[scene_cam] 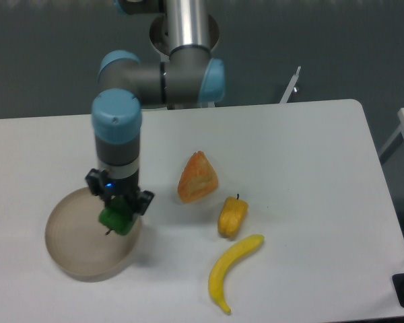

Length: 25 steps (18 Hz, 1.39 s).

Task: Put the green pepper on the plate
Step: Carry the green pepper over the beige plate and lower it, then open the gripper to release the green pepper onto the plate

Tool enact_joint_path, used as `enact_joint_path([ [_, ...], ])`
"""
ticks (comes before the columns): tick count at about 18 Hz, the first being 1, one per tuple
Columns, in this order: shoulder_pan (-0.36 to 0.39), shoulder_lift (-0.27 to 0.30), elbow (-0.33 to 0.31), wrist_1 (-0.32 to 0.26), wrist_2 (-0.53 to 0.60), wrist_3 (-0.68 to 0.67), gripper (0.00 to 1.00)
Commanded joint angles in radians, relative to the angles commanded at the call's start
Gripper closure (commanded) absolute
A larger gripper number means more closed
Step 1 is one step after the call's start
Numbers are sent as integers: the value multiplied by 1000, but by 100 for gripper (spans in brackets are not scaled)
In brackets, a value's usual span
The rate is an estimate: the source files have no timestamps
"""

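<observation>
The green pepper (116, 221) is a small glossy dark-green lump, held between the fingers of my gripper (118, 210), which is shut on it. Pepper and gripper hang over the right part of the plate (71, 245), a wide, shallow beige disc at the table's left front. Whether the pepper touches the plate I cannot tell. The arm reaches down from the back, its blue-capped wrist directly above the gripper.
An orange wedge-shaped food piece (198, 177) lies mid-table. A yellow-orange pepper (232, 216) sits to its lower right, and a banana (232, 270) lies in front of that. The robot's base stands at the table's back edge.
</observation>
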Motion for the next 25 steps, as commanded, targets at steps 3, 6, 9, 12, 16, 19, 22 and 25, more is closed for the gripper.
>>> enact_joint_path([
  [3,-28,-25,-9,31,3,12,67],
  [6,-37,-23,-25,38,3,82,67],
  [9,-43,-32,-32,40,3,150,67],
  [12,-43,-32,-40,40,2,156,67],
  [16,-43,-37,-40,40,2,156,67],
  [19,-43,-38,-40,40,0,156,67],
  [22,-43,-38,-40,37,0,156,67],
  [25,-43,-38,-41,35,0,155,66],
])
